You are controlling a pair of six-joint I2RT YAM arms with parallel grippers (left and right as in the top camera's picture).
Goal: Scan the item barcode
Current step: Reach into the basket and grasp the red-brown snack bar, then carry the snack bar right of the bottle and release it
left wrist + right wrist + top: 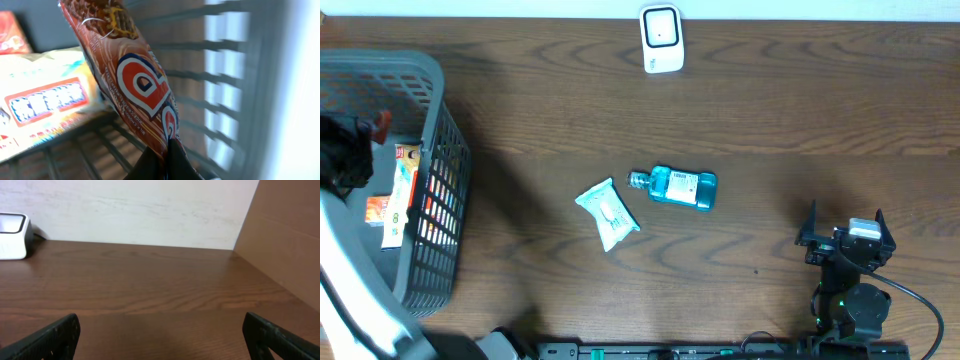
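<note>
Inside the grey basket (438,160), my left gripper (167,151) is shut on the lower end of a brown snack wrapper (135,80) with a red and blue logo. The wrapper stands up away from the jaws. No barcode shows on this side of it. The white barcode scanner (662,38) stands at the table's far edge, and the right wrist view has it at the left (12,235). My right gripper (845,235) rests open over bare table at the front right, with nothing between its fingers (55,336).
The basket also holds a white pack with a red label (45,105) and a red pack (12,35), close to its slatted wall (220,90). A blue bottle (675,187) and a white wipes packet (608,213) lie mid-table. A cardboard wall (285,240) stands at the right.
</note>
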